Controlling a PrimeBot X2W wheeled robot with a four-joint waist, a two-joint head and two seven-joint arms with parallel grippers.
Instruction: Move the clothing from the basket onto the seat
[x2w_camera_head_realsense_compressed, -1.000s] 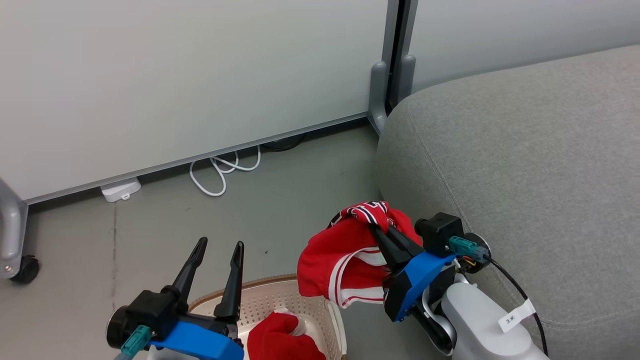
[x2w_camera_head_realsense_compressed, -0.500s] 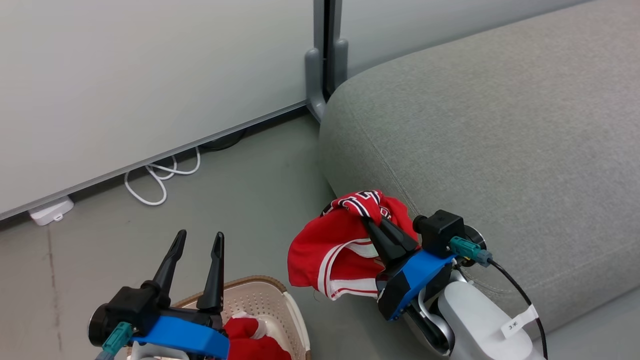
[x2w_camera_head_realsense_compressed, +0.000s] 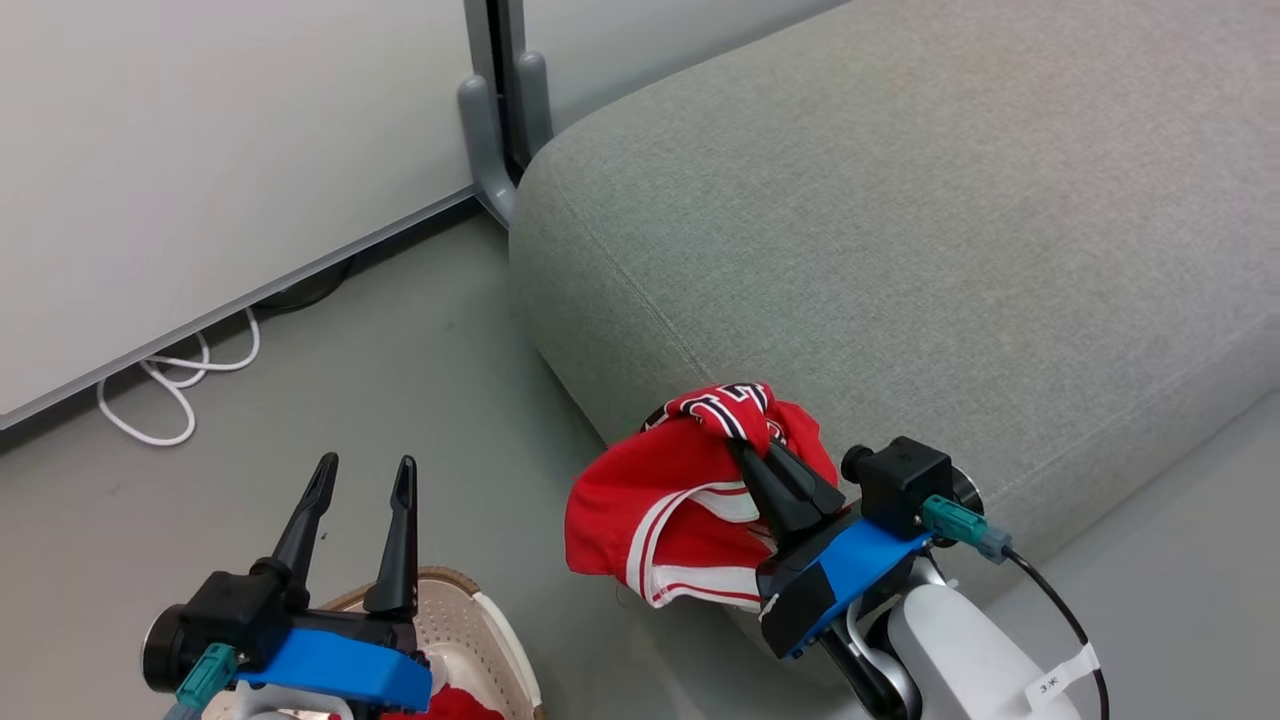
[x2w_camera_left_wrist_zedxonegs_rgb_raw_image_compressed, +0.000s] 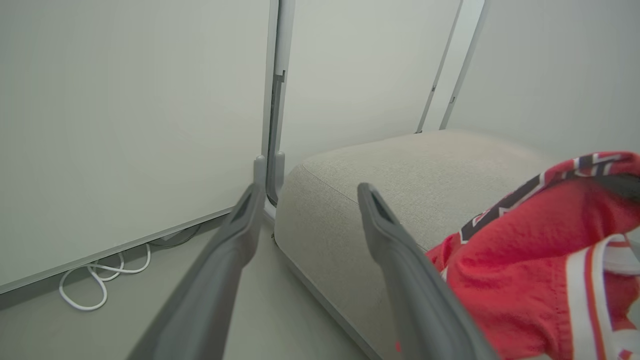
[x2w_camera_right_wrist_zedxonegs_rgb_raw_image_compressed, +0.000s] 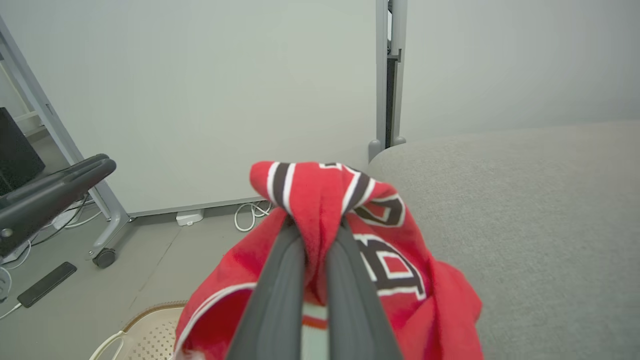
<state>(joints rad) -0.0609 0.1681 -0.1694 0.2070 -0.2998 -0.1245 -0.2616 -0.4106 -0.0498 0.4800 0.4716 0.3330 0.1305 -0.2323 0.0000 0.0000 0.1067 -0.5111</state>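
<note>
A: Operator, your right gripper (x2w_camera_head_realsense_compressed: 757, 455) is clenched on the jersey (x2w_camera_head_realsense_compressed: 640, 495). The two dark fingers press together on a bunched fold near its striped trim, and this fold sticks out a little above the tips.

B: Yes, and you can see that the rest of the cloth hangs down from the fingers, mostly on their left side, clear of the basket (x2w_camera_head_realsense_compressed: 505, 640). It hangs before the front edge of the seat (x2w_camera_head_realsense_compressed: 850, 200), not far from the rounded corner. Whether the cloth touches the seat, you cannot tell from these views.

A: Your left gripper (x2w_camera_head_realsense_compressed: 366, 460) is released. Its fingers stand apart with nothing between them, above the basket rim. The jersey is to its right, apart from its tips.

B: In the basket, low under your left gripper, a small piece of the other red garment (x2w_camera_head_realsense_compressed: 460, 708) shows.

A: Now the writing. On the jersey there are black characters with a white outline, best seen in your right wrist view. The folds break them, so you cannot read a whole number.

B: On the black cable at your right forearm there is a white label (x2w_camera_head_realsense_compressed: 1060, 683). It carries a "3" and one more mark beside it, too small to read.
</note>
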